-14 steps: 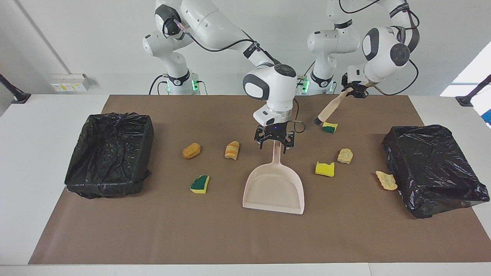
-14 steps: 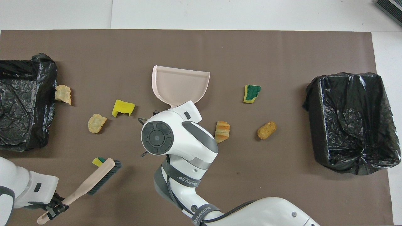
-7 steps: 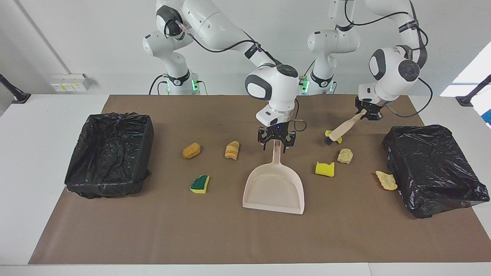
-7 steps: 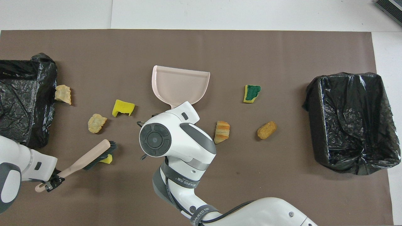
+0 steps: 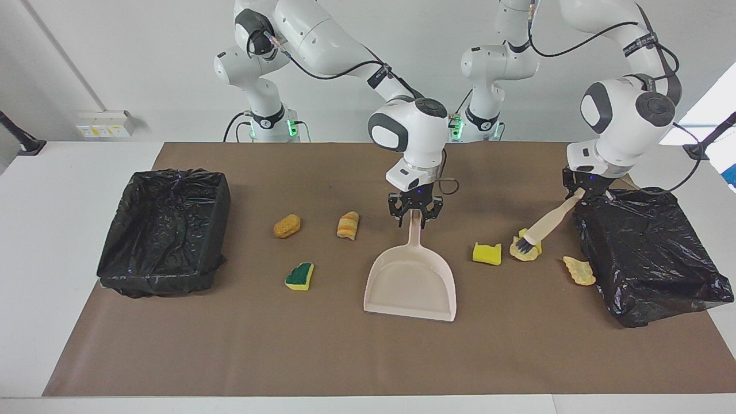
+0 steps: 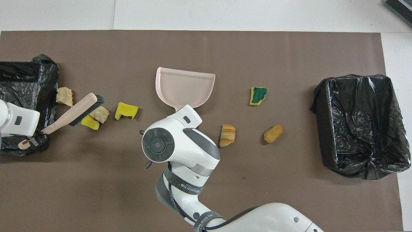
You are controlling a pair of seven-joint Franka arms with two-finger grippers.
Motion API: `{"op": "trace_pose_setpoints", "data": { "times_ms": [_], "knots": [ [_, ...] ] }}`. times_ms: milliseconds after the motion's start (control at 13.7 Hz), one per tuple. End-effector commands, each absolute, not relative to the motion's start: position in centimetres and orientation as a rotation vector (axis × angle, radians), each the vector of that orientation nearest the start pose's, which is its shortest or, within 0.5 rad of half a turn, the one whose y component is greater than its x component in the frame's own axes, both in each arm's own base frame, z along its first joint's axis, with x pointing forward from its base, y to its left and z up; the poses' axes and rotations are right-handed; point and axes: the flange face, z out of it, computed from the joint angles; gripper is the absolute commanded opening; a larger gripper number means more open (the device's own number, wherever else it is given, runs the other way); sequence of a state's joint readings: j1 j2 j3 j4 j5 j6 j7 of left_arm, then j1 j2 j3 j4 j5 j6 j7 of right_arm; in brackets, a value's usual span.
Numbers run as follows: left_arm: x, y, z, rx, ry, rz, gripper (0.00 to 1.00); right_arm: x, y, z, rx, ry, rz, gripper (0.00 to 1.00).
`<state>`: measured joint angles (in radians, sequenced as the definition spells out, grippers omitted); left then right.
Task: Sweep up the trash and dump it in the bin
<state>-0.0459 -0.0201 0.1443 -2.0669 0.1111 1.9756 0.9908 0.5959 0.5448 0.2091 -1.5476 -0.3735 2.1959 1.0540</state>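
The beige dustpan (image 5: 411, 284) (image 6: 185, 87) lies flat mid-table, handle toward the robots. My right gripper (image 5: 414, 221) is open, one finger on each side of the handle's end. My left gripper (image 5: 581, 190) (image 6: 32, 141) is shut on the beige brush (image 5: 546, 221) (image 6: 77, 109). Its black bristles press a yellow sponge scrap (image 6: 90, 122) against a pale lump (image 6: 99, 113). More trash lies loose: a yellow sponge (image 5: 486, 253), a pale flake (image 5: 579, 271), a striped bread lump (image 5: 348, 224), an orange lump (image 5: 287, 225) and a green-backed sponge (image 5: 299, 276).
A black-lined bin (image 5: 650, 253) stands at the left arm's end of the brown mat, beside the pale flake. A second black-lined bin (image 5: 164, 230) stands at the right arm's end. The left wrist hangs over the first bin's edge.
The left arm swept the brush away from the robots, pushing the yellow sponge scrap up against the pale lump. The right gripper's fingers have drawn closer around the dustpan handle.
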Motion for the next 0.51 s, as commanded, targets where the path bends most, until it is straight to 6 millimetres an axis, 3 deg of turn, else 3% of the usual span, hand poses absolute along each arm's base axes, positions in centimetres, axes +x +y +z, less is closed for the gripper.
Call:
{"op": "trace_pose_setpoints", "data": {
  "times_ms": [0,73,146,292,437],
  "knots": [
    [52.3,6.6,45.2,-2.859,1.135,0.198,0.00,51.4,48.4,35.2,-3.144,0.042,-0.341,0.11],
    [52.2,6.6,45.1,-2.914,0.974,0.203,0.00,51.4,48.4,35.2,-3.146,0.035,-0.340,0.00],
    [52.0,6.5,45.1,-2.962,0.796,0.208,0.00,51.4,48.3,35.2,-3.159,-0.005,-0.332,0.00],
    [51.9,6.7,45.0,-3.008,0.498,0.203,0.00,51.4,47.7,35.4,-3.199,-0.243,-0.301,0.00],
    [52.0,6.6,44.6,-2.917,0.333,0.218,0.00,52.0,46.3,36.9,-3.205,-0.401,-0.280,0.00]
  ]
}}
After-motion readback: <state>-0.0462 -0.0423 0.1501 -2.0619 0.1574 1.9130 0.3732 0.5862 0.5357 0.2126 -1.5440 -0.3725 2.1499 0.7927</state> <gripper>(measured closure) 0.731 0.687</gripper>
